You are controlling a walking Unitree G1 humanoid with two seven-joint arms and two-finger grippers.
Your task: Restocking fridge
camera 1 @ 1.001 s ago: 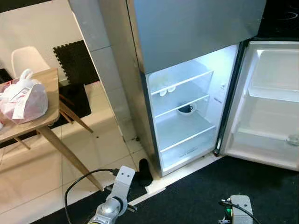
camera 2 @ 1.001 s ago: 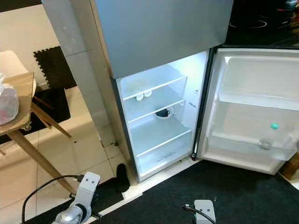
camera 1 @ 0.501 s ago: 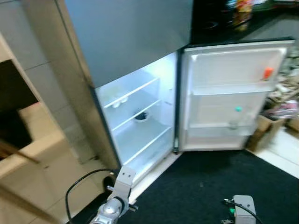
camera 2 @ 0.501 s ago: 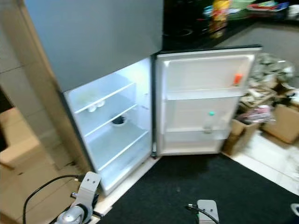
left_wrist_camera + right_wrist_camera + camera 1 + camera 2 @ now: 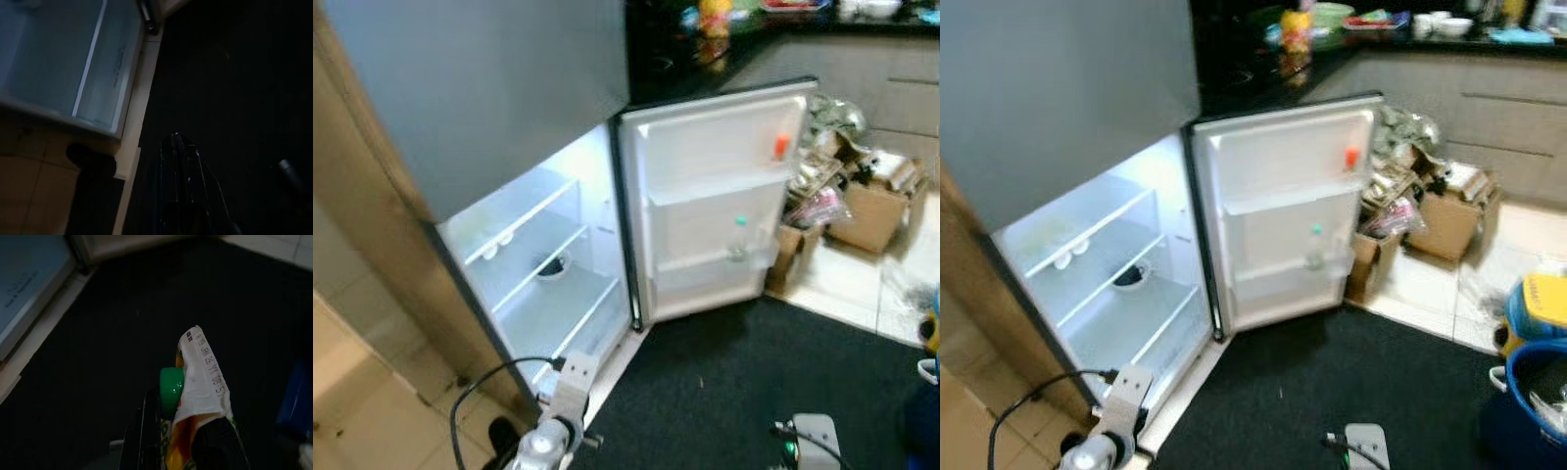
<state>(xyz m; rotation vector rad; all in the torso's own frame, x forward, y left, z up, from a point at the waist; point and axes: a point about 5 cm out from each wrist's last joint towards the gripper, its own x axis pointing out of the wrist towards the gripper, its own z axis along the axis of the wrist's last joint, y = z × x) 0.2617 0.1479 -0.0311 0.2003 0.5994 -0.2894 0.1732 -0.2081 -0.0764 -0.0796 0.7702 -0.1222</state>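
The fridge stands with its lower compartment lit, and its door swung wide to the right. A white bowl with something dark in it sits on the lowest shelf. The door rack carries a clear bottle with a green cap, and a small orange item sits higher up. In the right wrist view my right gripper is shut on a juice carton with a green cap, hanging low over the black mat. In the left wrist view my left gripper is shut with nothing in it, near the fridge's bottom edge.
A black mat covers the floor before the fridge. Cardboard boxes and clutter sit right of the door. A blue bucket and a yellow object stand at the far right. A dark counter with items runs behind.
The camera has swung right: the wooden table and bag have left the picture, and boxes, bucket and counter have come in. Both arms hang as before.
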